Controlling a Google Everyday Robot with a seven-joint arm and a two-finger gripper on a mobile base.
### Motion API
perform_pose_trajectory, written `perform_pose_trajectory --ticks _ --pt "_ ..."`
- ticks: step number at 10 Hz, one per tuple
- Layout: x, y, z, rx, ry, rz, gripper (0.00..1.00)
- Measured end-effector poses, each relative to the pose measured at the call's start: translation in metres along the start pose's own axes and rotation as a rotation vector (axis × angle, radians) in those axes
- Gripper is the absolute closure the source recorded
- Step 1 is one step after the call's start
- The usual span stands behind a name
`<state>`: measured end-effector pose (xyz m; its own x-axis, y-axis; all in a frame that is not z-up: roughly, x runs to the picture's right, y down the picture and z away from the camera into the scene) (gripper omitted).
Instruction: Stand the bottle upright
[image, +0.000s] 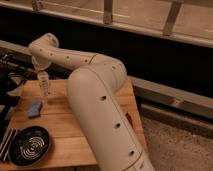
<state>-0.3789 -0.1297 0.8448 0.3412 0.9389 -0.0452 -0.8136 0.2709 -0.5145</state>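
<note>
My gripper (45, 86) is pale. It hangs tilted over the far left of the wooden table (65, 125), well above the table surface. It is at the end of the long white arm (95, 95) that reaches across from the lower right. Whether it is shut or has contact with anything is hard to make out. A flat blue pad (35, 108) lies on the table just in front of the gripper, to its left.
A black round bowl (30, 145) sits at the table's front left corner, with dark sticks (7, 142) beside it. Dark equipment and cables (10, 82) stand off the table's left edge. A dark wall and a railing run behind the table.
</note>
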Motion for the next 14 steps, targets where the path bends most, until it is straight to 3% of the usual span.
perform_pose_trajectory --ticks 1,3,4,6,9,11,14 --pt "0.001 0.001 0.0 0.004 0.006 -0.001 0.98" --pt "0.003 -0.011 -0.003 0.093 0.025 -0.042 0.98" --pt "0.005 -0.021 -0.006 0.12 0.028 -0.058 0.98" --pt "0.013 -0.041 -0.015 0.139 0.023 -0.079 0.98" --pt "0.019 -0.05 -0.015 0.121 -0.032 -0.066 0.98" --pt "0.021 -0.058 -0.013 0.12 -0.122 -0.071 0.98" --pt "0.016 -0.053 -0.007 0.118 -0.142 -0.099 0.98"
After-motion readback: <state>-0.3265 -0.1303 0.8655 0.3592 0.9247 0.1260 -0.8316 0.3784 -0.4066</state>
